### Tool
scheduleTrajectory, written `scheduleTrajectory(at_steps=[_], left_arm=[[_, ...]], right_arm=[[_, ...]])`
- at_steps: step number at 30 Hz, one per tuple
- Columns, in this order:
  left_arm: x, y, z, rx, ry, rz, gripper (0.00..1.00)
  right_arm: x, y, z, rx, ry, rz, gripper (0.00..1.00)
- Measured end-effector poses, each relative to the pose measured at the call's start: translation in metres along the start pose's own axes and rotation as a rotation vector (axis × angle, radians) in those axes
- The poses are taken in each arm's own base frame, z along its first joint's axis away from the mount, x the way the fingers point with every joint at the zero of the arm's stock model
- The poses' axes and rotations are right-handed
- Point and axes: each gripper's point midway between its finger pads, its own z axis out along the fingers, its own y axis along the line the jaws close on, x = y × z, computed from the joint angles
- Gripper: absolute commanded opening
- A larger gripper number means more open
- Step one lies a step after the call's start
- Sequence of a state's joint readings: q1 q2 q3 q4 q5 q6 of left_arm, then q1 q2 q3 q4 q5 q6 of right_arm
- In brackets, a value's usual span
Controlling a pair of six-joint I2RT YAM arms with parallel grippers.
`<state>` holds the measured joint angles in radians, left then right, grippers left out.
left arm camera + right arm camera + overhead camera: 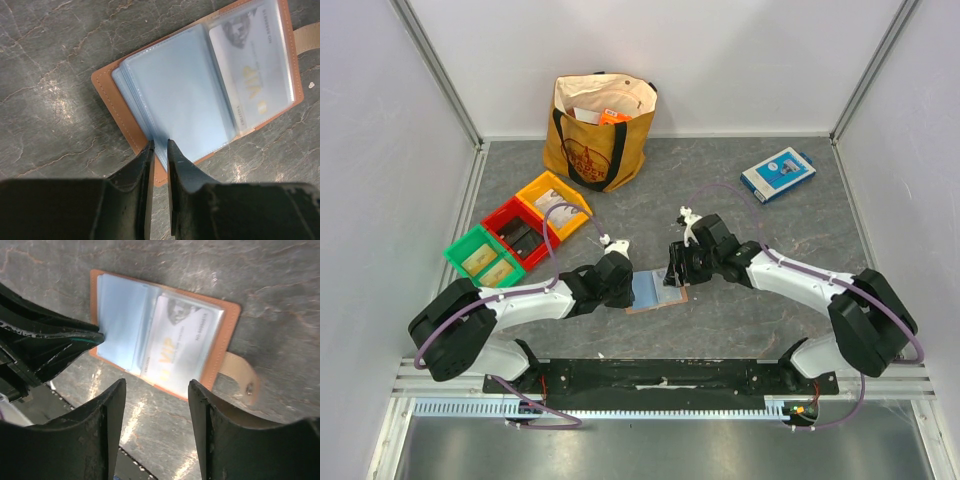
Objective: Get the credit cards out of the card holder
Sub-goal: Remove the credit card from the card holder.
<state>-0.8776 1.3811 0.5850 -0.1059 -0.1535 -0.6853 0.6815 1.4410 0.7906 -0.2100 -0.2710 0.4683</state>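
Note:
The card holder (655,291) lies open and flat on the grey table, tan leather (107,95) round pale blue plastic sleeves, its snap tab (240,374) sticking out to the right. One credit card (255,65) with gold lettering shows inside the right-hand sleeve (175,350). My left gripper (161,145) is nearly shut, its tips pinching the left edge of the sleeves; in the top view the left gripper (623,283) sits at the holder's left side. My right gripper (157,387) hovers open over the holder's near edge with nothing between its fingers, over the right half of the holder (677,268).
A tan tote bag (600,125) stands at the back. A blue-and-white flat box (778,173) lies at the back right. Yellow (535,185), red (500,212) and green (465,243) bins sit in a row at the left.

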Motion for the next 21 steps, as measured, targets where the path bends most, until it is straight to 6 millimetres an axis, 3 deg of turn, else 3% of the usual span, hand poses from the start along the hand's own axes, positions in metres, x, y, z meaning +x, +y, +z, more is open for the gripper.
scheduleTrajectory(at_steps=[8, 21], left_arm=[[0.000, 0.000, 0.000, 0.001, 0.000, 0.000, 0.21], [0.000, -0.001, 0.000, 0.004, 0.000, 0.000, 0.21]], right_arm=[[-0.020, -0.004, -0.011, 0.071, -0.067, -0.035, 0.57], [0.010, -0.026, 0.021, 0.123, 0.067, -0.003, 0.47]])
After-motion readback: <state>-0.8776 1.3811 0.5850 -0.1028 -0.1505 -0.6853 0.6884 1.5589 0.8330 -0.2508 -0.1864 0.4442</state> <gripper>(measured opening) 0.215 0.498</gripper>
